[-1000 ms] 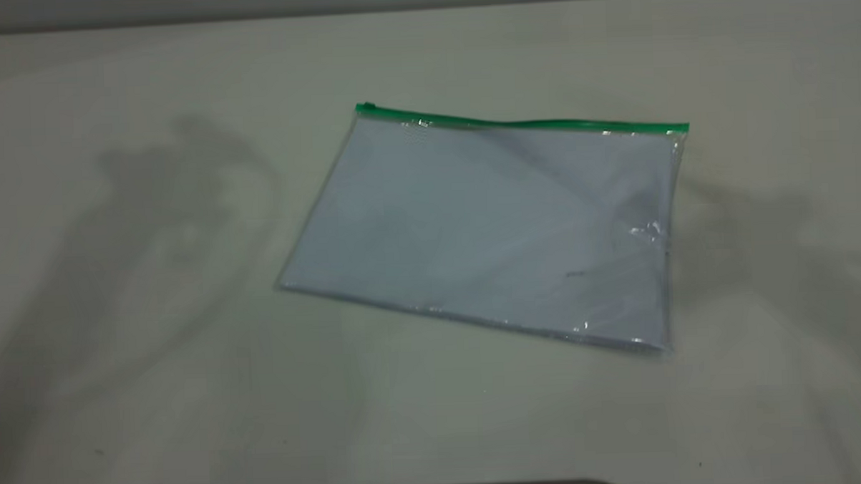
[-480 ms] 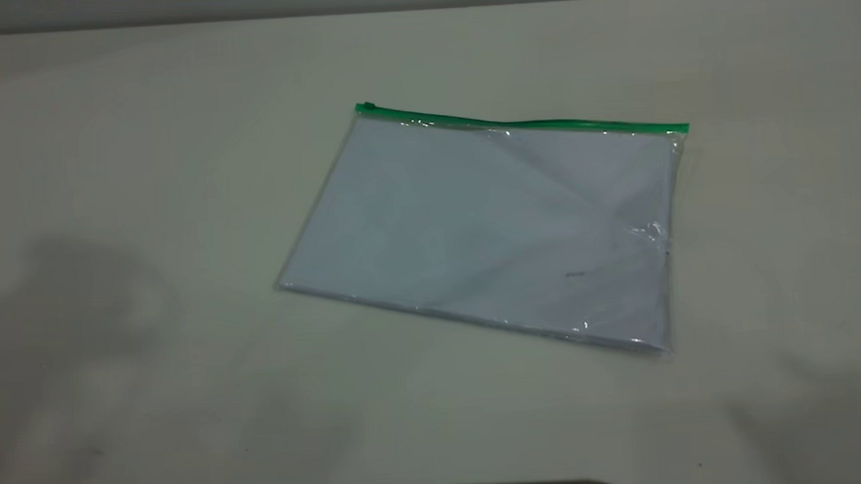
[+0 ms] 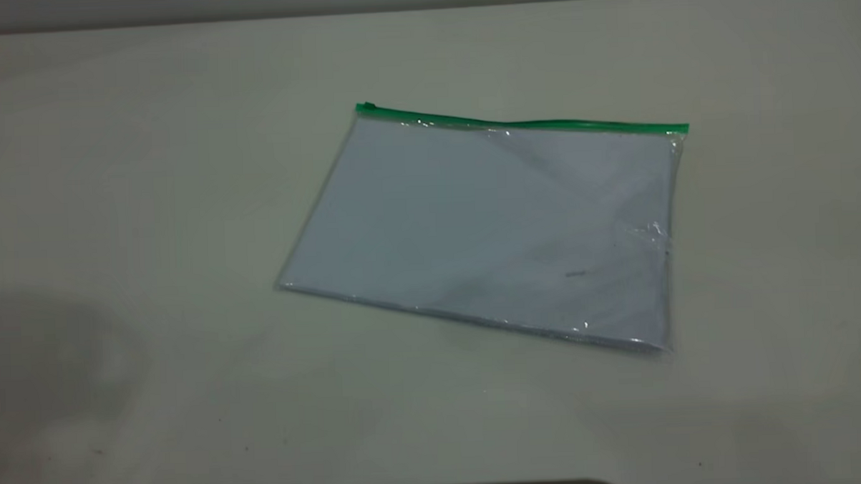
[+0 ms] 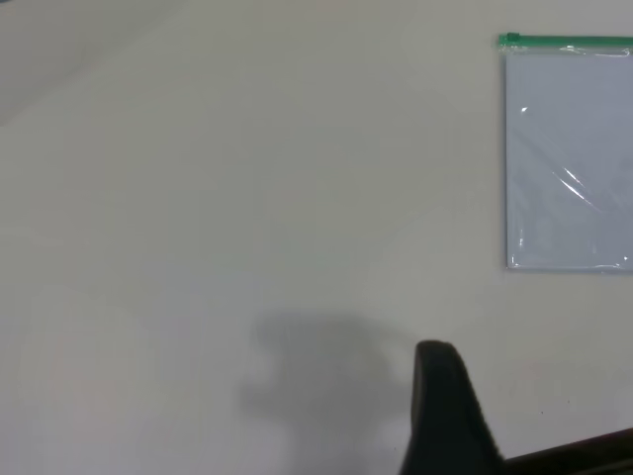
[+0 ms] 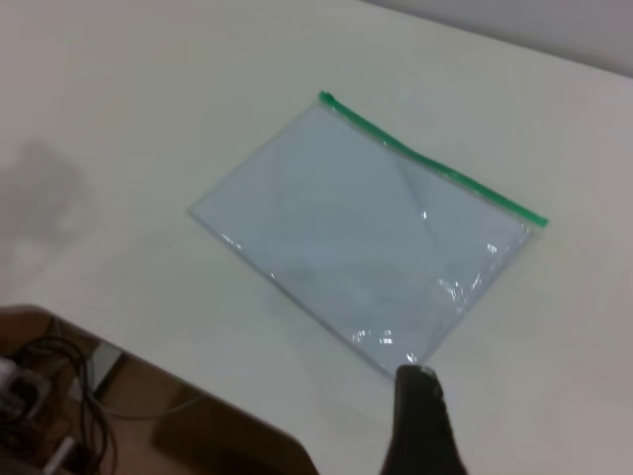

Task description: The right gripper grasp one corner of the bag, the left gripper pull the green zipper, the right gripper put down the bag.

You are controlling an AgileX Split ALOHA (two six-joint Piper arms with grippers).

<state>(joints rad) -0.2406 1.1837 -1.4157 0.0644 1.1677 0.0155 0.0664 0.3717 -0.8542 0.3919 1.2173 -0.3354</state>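
The bag (image 3: 484, 229) lies flat on the pale worktop (image 3: 149, 173), a little right of the middle of the exterior view, turned slightly so its near edge slopes down to the right. The green zipper (image 3: 523, 120) runs along its far long edge, and the small slider (image 3: 368, 106) sits at that edge's left end. White paper shows through the clear plastic, with a crease and some glare towards the right side; a tiny dark mark on the paper is too small to read.

No arm appears in the exterior view. A soft shadow lies on the worktop at lower left, and a dark curved rim is cut off by the bottom edge.

In the left wrist view only one black fingertip of the left hand (image 4: 445, 416) pokes up from the bottom edge, well apart from the bag, which is cut off at the upper right of that frame. Whether that hand is open or closed cannot be told.

In the right wrist view a single black fingertip of the right hand (image 5: 420, 426) rises from the bottom edge, near the bag's closest corner, though contact cannot be judged. Its state cannot be told either. At lower left of that frame the worktop ends, with a brown surface and tangled cables (image 5: 49, 396) beyond, partly cut off.
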